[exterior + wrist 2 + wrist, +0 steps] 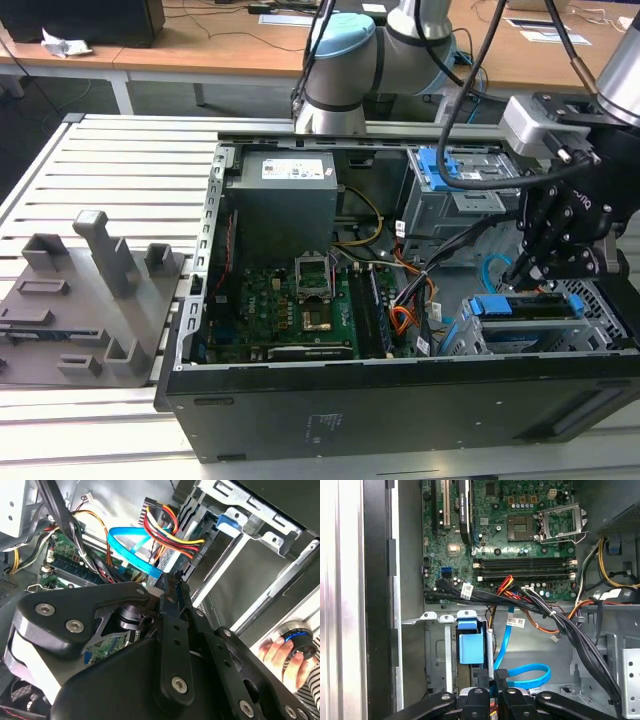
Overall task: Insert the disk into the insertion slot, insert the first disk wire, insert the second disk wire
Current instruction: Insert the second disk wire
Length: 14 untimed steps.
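Note:
The disk [525,306], framed by its blue carrier, lies inside the insertion slot [598,318] of the silver cage at the case's front right in the exterior view. Its blue carrier end [470,647] also shows in the first wrist view. My gripper [522,272] hangs just above the disk's inner end. Its fingers [483,680] stand close together on the black end of a flat blue wire [530,672], which loops away from the tips [170,582]. A red, yellow and black wire bundle [172,532] runs to the cage beside it.
The motherboard [300,305] and power supply [285,200] fill the case's left half. A taller grey cage with a blue latch [450,170] stands behind. Black cable bundles [560,617] cross near the gripper. A person's hand [280,652] holds a round device outside the case. Grey fixtures [90,290] sit left.

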Tool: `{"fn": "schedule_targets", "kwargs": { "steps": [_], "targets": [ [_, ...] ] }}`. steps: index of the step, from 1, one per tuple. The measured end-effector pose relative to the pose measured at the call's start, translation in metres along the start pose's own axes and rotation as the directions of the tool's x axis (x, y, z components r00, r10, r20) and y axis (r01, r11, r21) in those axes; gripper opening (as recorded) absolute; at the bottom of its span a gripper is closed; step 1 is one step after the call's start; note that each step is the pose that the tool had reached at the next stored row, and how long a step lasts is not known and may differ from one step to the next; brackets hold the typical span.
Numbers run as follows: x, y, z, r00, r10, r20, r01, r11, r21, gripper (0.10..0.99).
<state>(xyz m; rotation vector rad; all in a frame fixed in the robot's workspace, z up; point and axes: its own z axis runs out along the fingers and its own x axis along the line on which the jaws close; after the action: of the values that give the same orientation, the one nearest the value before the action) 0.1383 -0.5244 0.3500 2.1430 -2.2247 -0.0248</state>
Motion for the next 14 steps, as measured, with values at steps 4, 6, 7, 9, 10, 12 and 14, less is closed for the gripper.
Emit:
{"fn": "schedule_targets", "kwargs": {
  "steps": [4, 6, 7, 9, 10, 12, 14],
  "targets": [
    [0.0048, -0.0053, 0.0035, 1.0, 0.002, 0.0006, -0.002, 1.0, 0.0, 0.161],
    [0.0048, -0.0064, 0.0039, 1.0, 0.002, 0.0009, -0.002, 1.0, 0.0, 0.161],
    [0.0048, -0.0075, 0.0045, 1.0, 0.002, 0.0011, -0.002, 1.0, 0.0, 0.161],
    [0.0048, -0.0089, 0.0054, 1.0, 0.002, 0.002, -0.002, 1.0, 0.0, 0.161],
    [0.0047, -0.0093, 0.0057, 1.0, 0.002, 0.0024, -0.002, 1.0, 0.0, 0.161],
    [0.0047, -0.01, 0.0065, 1.0, 0.002, 0.0029, -0.002, 1.0, 0.0, 0.161],
    [0.0048, -0.0103, 0.0074, 1.0, 0.002, 0.0032, -0.002, 1.0, 0.0, 0.161]
  ]
}}
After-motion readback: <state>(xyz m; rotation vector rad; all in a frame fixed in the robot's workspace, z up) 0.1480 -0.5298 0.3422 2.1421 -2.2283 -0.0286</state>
